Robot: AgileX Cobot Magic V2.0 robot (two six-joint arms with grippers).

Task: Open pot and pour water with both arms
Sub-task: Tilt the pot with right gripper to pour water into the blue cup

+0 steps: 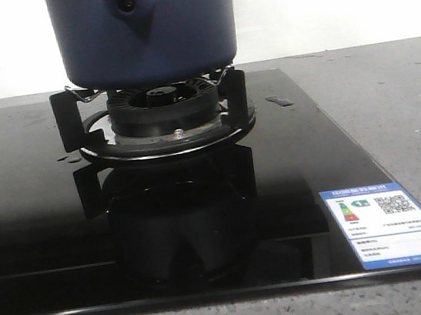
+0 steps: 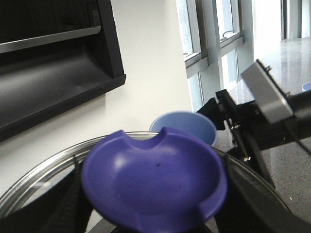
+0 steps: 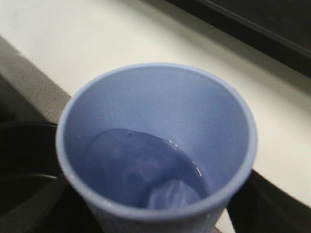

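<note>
The dark navy pot [image 1: 144, 34] stands on the gas burner's supports, its top cut off by the front view's edge. In the left wrist view my left gripper [image 2: 153, 213] is shut on the purple-blue knob [image 2: 153, 179] of the glass lid, whose steel rim [image 2: 43, 170] curves behind it. I cannot tell whether the lid is lifted. Beyond the lid a pale blue cup [image 2: 182, 124] is held by my right gripper [image 2: 218, 114]. The right wrist view looks down into that cup [image 3: 160, 97], which holds some water [image 3: 141, 174]; the right gripper's fingers are mostly hidden behind it.
The burner [image 1: 161, 106] sits in a black glass hob [image 1: 41, 226] with an energy label [image 1: 390, 227] at its front right corner. Grey stone counter [image 1: 405, 101] lies to the right. A black hood [image 2: 48, 63] hangs on the white wall behind.
</note>
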